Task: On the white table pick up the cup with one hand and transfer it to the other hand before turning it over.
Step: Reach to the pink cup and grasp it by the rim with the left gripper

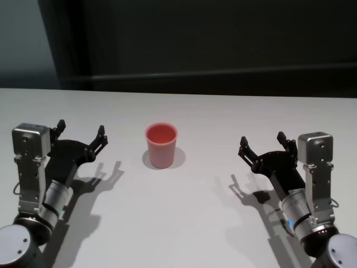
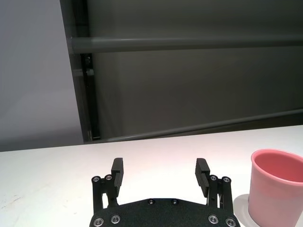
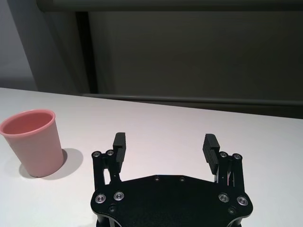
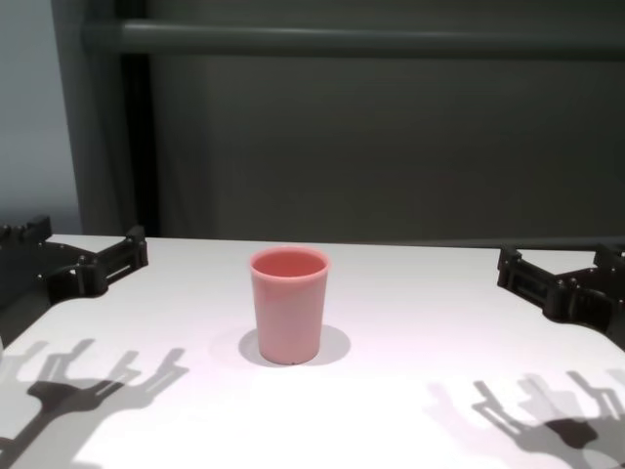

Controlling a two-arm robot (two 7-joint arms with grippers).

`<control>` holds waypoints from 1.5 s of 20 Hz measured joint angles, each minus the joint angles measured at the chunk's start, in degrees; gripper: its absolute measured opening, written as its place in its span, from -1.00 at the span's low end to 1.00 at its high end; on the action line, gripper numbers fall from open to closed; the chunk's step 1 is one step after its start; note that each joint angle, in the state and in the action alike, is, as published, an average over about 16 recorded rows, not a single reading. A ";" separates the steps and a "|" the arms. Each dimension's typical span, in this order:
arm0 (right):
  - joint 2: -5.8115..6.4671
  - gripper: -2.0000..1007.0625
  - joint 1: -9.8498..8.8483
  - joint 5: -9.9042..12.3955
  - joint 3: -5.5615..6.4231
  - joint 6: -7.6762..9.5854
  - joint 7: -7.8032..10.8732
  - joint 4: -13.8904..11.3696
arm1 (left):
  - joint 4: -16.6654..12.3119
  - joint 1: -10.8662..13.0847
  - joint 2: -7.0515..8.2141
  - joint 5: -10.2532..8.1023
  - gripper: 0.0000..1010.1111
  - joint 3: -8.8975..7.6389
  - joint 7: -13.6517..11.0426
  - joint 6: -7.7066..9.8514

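Small salmon-pink plastic tumbler [image 1: 162, 145] stands upright, mouth up, at centre of the plain white counter [image 1: 189, 223]. Left gripper [image 1: 81, 134] at nine o'clock and right gripper [image 1: 262, 146] at three o'clock flank it, jaws apart, both empty, so either appears placed to make the first pick-up.

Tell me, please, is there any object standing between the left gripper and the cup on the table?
No. Only bare white table lies between the open left gripper and the upright cup. The open right gripper has an equally free path.
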 joint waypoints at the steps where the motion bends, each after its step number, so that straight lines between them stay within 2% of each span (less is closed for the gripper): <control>1: 0.00 0.99 0.00 0.00 0.00 0.00 0.00 0.00 | 0.00 0.00 0.00 0.00 0.98 0.00 0.00 0.00; 30: 0.00 0.99 0.00 0.00 0.00 0.00 0.00 0.00 | 0.00 0.00 0.00 0.00 0.98 0.00 0.00 0.00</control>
